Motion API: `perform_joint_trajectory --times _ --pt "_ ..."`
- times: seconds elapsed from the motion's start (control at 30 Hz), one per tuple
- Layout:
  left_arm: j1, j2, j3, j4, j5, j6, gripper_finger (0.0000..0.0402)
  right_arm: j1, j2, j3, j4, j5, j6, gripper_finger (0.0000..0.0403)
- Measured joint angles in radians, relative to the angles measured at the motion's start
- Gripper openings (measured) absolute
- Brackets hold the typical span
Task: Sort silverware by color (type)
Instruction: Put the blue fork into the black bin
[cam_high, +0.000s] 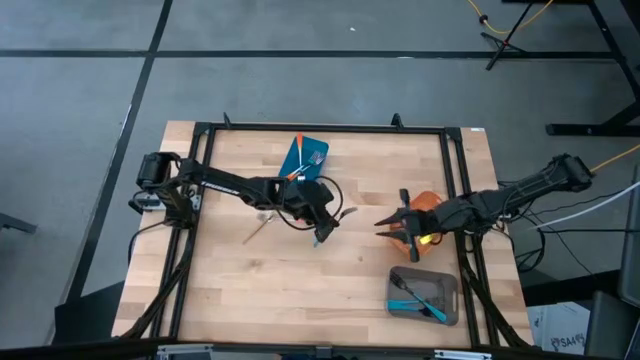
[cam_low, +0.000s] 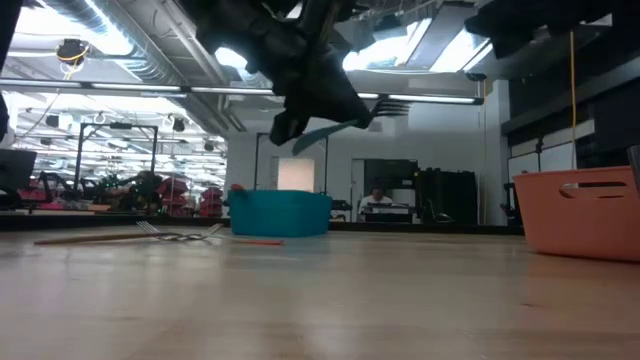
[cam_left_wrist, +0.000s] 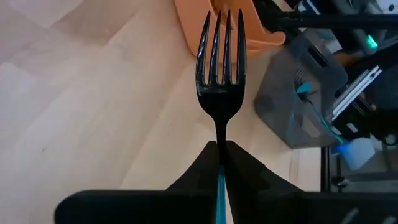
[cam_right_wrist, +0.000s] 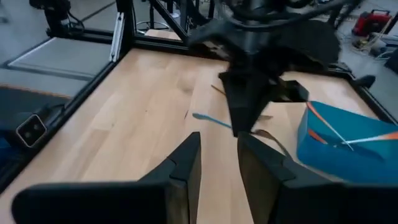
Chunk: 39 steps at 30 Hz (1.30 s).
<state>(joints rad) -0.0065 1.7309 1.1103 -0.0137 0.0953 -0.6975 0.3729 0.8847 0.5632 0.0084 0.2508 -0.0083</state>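
The left gripper (cam_high: 322, 232) hangs over the middle of the wooden surface (cam_high: 300, 290), jaws pinching a blue-handled fork (cam_left_wrist: 222, 81) by its handle, clear of the wood in the low view, tines pointing across toward the right arm's side. In the left wrist view the fork stands straight out from between the two dark fingers (cam_left_wrist: 249, 174), a sliver of blue handle showing in the pinch, with the orange container (cam_left_wrist: 205, 25) and the grey container (cam_left_wrist: 298, 93) beyond the tines. The right gripper (cam_high: 385, 222) waits just beside the orange container, pointing toward the centre, its jaws standing a little apart with nothing between them in the right wrist view. The blue container (cam_high: 306, 155) sits at the far edge of the surface and carries forks laid across it, one with an orange handle (cam_right_wrist: 326, 127). On the wood beside the left arm, a gold-coloured fork (cam_high: 260, 228) lies loose, and in the low view a couple of forks (cam_low: 170, 236) rest flat in front of the blue container. The grey container at the near right corner holds blue-handled forks (cam_high: 420, 298).
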Motion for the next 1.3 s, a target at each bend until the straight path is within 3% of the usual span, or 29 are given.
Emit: perform_joint_trajectory --times 0.17,0.33,0.5,0.7,0.93,1.3 --pt "0.019 0.0 0.0 0.065 0.003 -0.001 0.0008 0.0 0.113 0.0 0.071 0.0 -0.098 0.0096" --pt "0.017 0.0 0.0 0.174 -0.032 0.101 0.0008 0.0 0.192 0.0 0.071 0.045 -0.127 0.0096" --pt "-0.002 0.0 0.0 0.316 -0.073 0.219 0.0008 0.0 0.221 0.0 0.116 0.126 -0.122 0.0096" --pt "-0.042 0.0 0.0 0.342 -0.122 0.358 0.0008 0.0 0.211 0.0 0.291 0.211 -0.119 0.0096" --pt "-0.102 0.001 0.0 0.408 -0.231 0.516 0.0008 0.0 0.21 0.0 0.358 0.213 -0.056 0.0096" --pt "-0.135 0.001 0.0 0.465 -0.27 0.652 0.0008 0.0 0.21 0.0 0.401 0.131 0.004 0.0096"
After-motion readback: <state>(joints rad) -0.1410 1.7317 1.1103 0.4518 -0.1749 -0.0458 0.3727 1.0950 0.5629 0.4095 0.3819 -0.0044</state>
